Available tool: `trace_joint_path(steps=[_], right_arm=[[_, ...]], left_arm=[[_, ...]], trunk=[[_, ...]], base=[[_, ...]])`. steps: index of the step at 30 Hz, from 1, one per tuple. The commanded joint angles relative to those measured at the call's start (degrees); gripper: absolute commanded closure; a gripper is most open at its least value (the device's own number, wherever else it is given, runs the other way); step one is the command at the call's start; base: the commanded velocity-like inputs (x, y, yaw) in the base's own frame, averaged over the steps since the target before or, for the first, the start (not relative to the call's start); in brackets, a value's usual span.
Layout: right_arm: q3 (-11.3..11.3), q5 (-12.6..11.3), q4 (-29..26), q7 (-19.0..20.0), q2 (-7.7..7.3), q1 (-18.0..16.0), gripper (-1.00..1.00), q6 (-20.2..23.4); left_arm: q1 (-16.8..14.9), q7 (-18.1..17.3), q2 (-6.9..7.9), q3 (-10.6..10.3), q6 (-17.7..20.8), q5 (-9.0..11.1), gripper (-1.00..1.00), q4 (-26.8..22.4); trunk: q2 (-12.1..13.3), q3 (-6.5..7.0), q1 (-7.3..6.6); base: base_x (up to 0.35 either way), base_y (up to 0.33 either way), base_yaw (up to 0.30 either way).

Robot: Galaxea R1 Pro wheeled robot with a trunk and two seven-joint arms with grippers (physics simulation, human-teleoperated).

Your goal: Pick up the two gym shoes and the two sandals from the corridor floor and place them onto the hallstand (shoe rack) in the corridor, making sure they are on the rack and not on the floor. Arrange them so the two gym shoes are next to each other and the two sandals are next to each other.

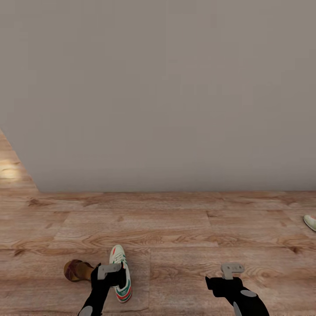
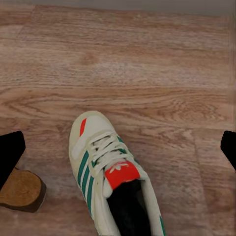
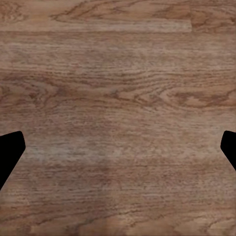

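the left hand (image 1: 109,273) is hanging low over the corridor floor (image 1: 175,219), right above a white shoe (image 1: 120,273) with green stripes and a red tongue patch. in the left wrist view that shoe (image 2: 110,172) is lying flat on the planks, toe pointing away toward the wall, its opening facing up, and the two dark fingertips (image 2: 10,152) are sitting wide apart at either edge of the picture, so this hand is spread open with nothing between its fingers. the shoe is lying between those fingertips but well below them, not touched.

just beside the shoe, on the robot's left, a brown sandal (image 1: 77,270) is resting on the floor, partly hidden behind the left arm in the head view; the left wrist view is catching its rounded brown end (image 2: 20,191) near one fingertip.

over on the right, the right hand (image 1: 231,272) is hovering over bare planks. its wrist view is showing wood grain (image 3: 118,118) and two black fingertips (image 3: 10,152) far apart at the edges, so it is open too and holding nothing.

at the far right edge of the head view, a second white shoe (image 1: 310,222) is peeking in, lying on the floor and cut off by the frame, well apart from both hands. a plain grey wall (image 1: 158,87) is rising behind the floor.
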Motion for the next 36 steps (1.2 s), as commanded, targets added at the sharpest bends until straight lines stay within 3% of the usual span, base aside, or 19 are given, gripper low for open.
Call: trace_joint_path(steps=[1,5,15,36], right_arm=[[0.0,0.1,-0.1,0.0,-0.02,0.0,-1.0,0.3],[0.0,0.1,-0.1,0.0,-0.03,0.0,-1.0,0.3],[0.0,0.1,-0.1,0.0,-0.01,0.0,-1.0,0.3],[0.0,0.1,-0.1,0.0,-0.08,0.0,-1.0,0.3]], left_arm=[[-0.5,0.2,-0.18,0.0,-0.3,0.1,-1.0,0.0],[-2.3,0.2,-0.86,0.0,-0.6,0.1,-1.0,-0.1],[-3.2,0.2,-2.57,-0.1,-0.8,0.1,-1.0,0.0],[-3.2,0.2,-2.96,-0.2,-3.9,0.2,-1.0,0.3]], trunk=[[0.0,-0.12,-0.01],[0.0,-0.25,-0.01],[0.0,-0.32,-0.01],[-0.3,-6.16,0.53]], base=[[0.0,0.0,0.0],[0.0,0.0,0.0],[0.0,0.0,0.0],[0.0,0.0,0.0]])
